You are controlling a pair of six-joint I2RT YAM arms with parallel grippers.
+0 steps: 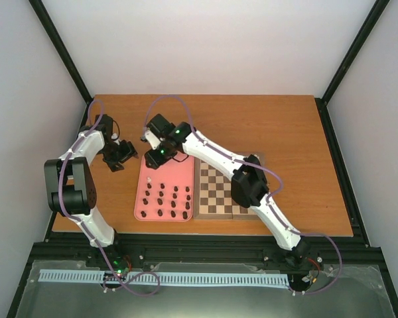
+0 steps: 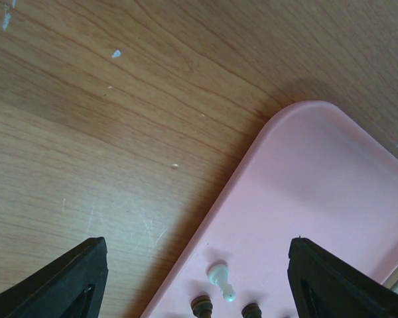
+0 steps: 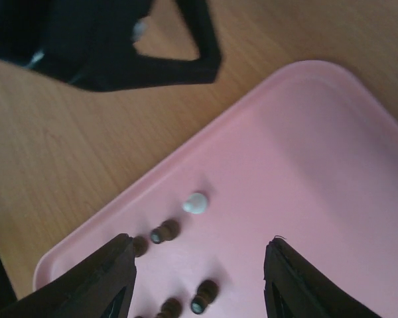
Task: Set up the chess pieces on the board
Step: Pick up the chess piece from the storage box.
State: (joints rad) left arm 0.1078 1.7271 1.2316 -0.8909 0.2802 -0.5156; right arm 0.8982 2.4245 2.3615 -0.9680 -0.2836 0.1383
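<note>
The board lies right of a pink tray, and my right arm covers its right part. Several dark brown chess pieces stand on the tray. One white piece stands near the tray's far left corner, with dark pieces beside it. My right gripper hangs open above that corner, nothing between its fingers. My left gripper is open over the table just left of the tray, and the white piece shows in its view. In the top view the right gripper and left gripper sit close together.
The pink tray rests on the wooden table. In the right wrist view the left gripper's black body looms just beyond the tray's corner. Black frame rails run along the table's edges.
</note>
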